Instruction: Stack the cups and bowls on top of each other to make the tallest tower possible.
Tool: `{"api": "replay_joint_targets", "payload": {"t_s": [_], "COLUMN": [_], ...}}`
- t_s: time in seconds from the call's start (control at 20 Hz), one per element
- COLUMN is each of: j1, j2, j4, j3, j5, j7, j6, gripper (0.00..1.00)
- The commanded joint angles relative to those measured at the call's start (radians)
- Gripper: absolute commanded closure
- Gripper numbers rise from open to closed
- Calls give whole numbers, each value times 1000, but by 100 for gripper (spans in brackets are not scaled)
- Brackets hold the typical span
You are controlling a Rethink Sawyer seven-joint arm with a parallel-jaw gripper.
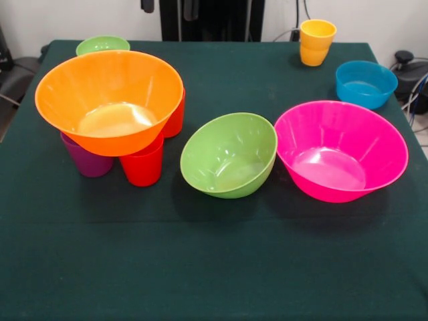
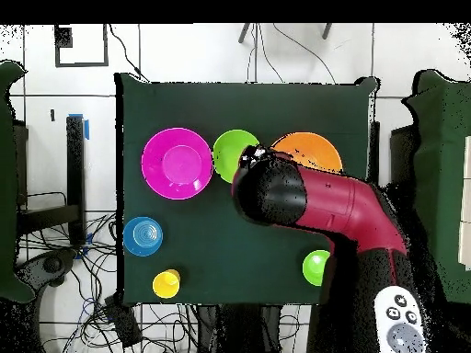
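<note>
Table with dark green cloth. Directly on it: pink bowl, tilted light green bowl just beside it, blue bowl, yellow cup, small green bowl, purple cup, red cups.

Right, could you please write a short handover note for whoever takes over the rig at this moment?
The gripper is open and empty. The arm hangs over the table's middle.
Done: the large orange bowl sits upright on the purple cup, the red cup and a third cup behind.
Loose: the medium green bowl, tilted beside the pink bowl; the blue bowl, yellow cup and small green bowl stand apart.
Left: stack these onto the tower.
</note>
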Motion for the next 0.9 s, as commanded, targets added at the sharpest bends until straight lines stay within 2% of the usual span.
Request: {"api": "replay_joint_targets", "payload": {"t_s": [0.05, 0.9], "j1": [49, 128], "j2": [80, 151], "j4": [20, -9], "j3": [-32, -106], "j5": [30, 98], "j7": [216, 228], "j6": [-42, -113], "gripper": [0, 0]}}
